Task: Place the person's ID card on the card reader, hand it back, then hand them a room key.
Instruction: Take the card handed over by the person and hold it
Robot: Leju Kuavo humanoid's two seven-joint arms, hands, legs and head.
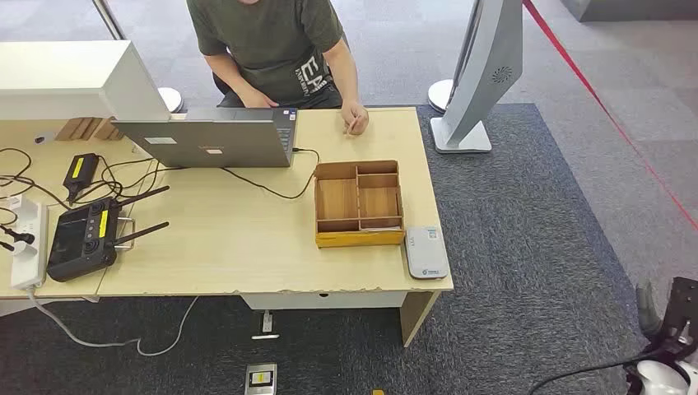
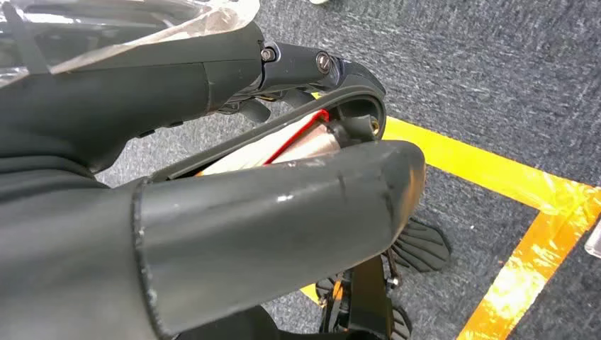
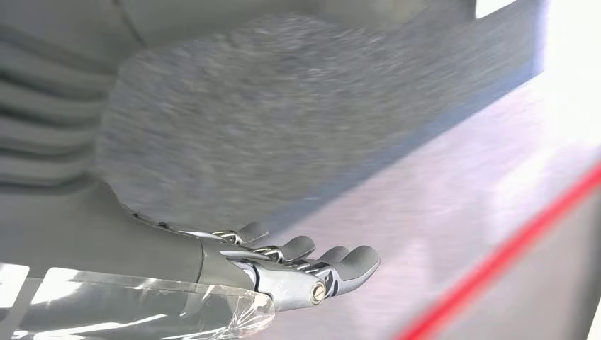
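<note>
A grey card reader (image 1: 426,252) lies on the tabletop (image 1: 247,239) beside a wooden tray (image 1: 359,204). The right hand (image 3: 283,265) hangs spread and empty; the left hand's (image 2: 269,212) state cannot be told.

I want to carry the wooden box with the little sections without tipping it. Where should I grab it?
Probably hold the wooden box by its left and right outer walls, one hand on each, coming down from above. It lies flat with its top open and its walls upright, so they make firm rims. Mind the black cable by its left wall.
</note>
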